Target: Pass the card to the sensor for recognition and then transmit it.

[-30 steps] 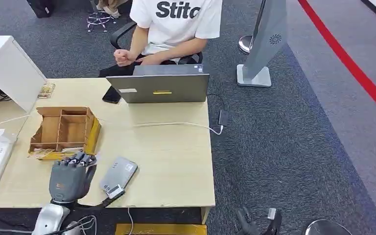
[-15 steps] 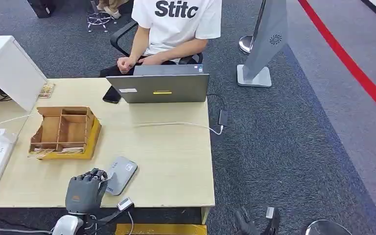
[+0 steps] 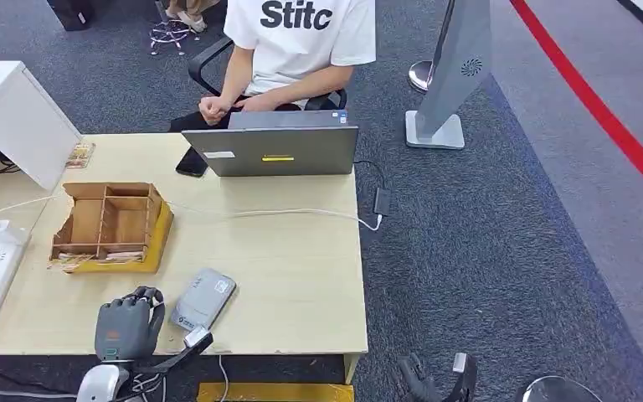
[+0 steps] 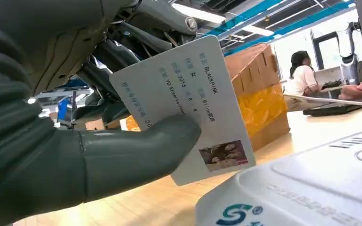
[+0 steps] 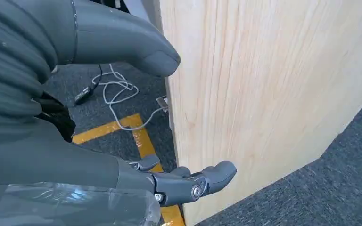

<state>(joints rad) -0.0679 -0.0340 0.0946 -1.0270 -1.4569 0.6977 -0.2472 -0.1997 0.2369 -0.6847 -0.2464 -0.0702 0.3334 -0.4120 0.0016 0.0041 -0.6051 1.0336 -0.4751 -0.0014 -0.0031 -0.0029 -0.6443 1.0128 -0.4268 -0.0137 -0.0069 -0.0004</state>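
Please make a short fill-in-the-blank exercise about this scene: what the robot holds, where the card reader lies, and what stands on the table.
1. The left hand holds a white ____ under its thumb.
2. The grey card reader lies on the table, beside the ____ hand.
3. The person in the white shirt sits behind a grey ____.
4. The wooden organizer stands on a ____ base.

Missing words: card; left; laptop; yellow
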